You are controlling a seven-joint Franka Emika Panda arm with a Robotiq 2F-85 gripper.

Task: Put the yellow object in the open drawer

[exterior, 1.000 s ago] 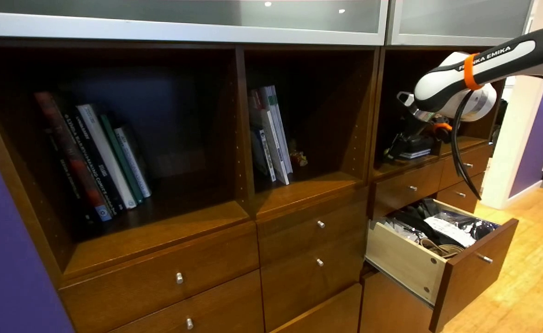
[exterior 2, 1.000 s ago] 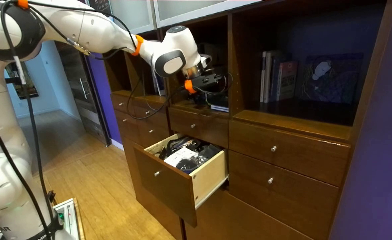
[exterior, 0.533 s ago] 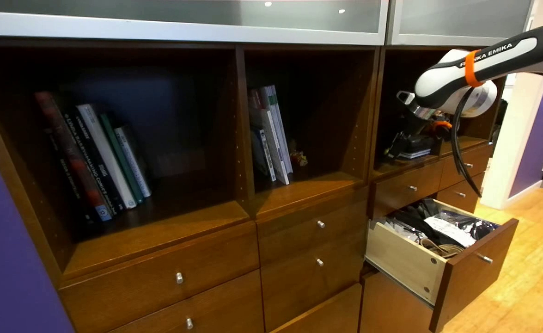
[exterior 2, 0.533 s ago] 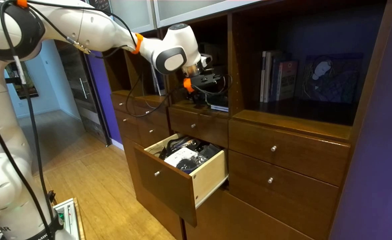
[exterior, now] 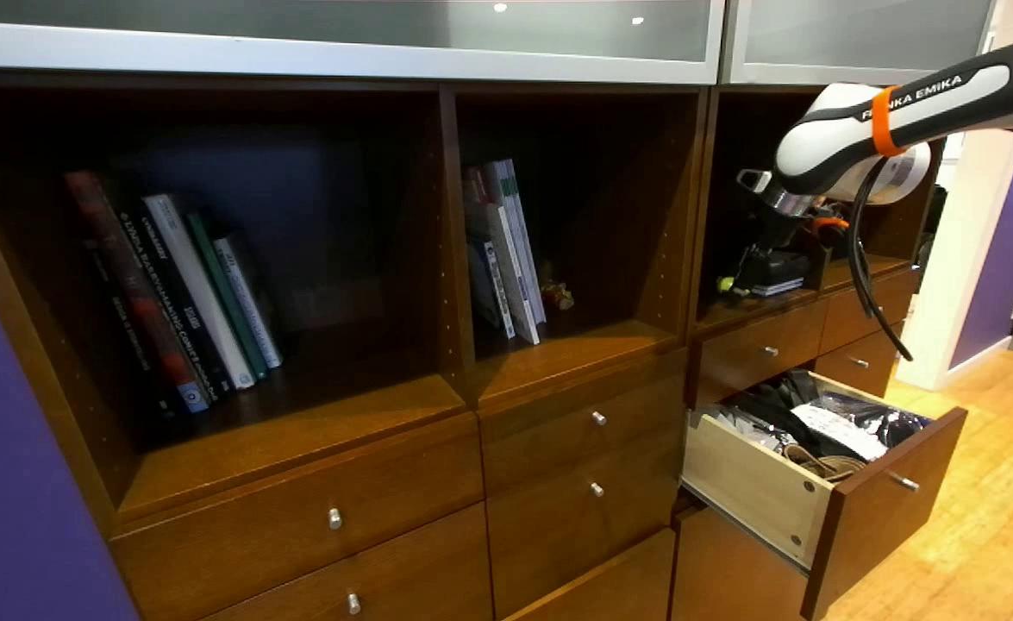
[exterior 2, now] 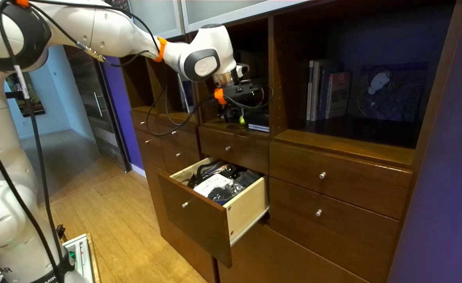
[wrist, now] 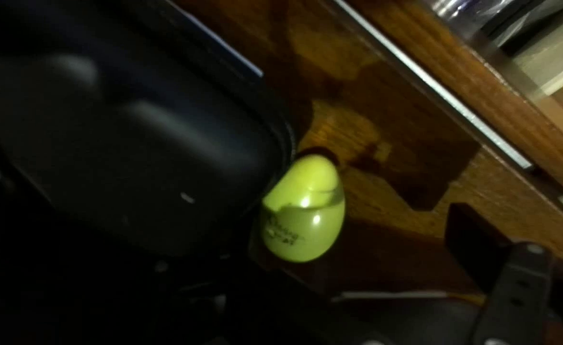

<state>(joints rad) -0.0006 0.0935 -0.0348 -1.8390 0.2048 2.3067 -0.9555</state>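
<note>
The yellow object (wrist: 303, 211) is a yellow-green egg shape with dark writing. In the wrist view it sits at the corner of a black case on the brown shelf. It also shows small in both exterior views (exterior: 726, 284) (exterior 2: 242, 120). My gripper (wrist: 358, 244) is open above the shelf. One finger stands apart at the right; the other is mostly lost in the dark near the object. The gripper is dark in both exterior views (exterior: 746, 259) (exterior 2: 231, 113). The open drawer (exterior: 890, 509) is pulled out below the shelf and also shows in an exterior view (exterior 2: 195, 220).
The black case (wrist: 166, 143) lies right beside the yellow object, on white-edged books (exterior: 778, 287). The drawer holds black items and a white package (exterior 2: 214, 184). A closed drawer (exterior 2: 232, 147) lies between shelf and open drawer. A vertical divider (exterior 2: 277, 78) stands beside the arm.
The arm and gripper have shifted slightly over the shelf. The yellow object, mostly hidden before, now shows below the gripper in both exterior views.
</note>
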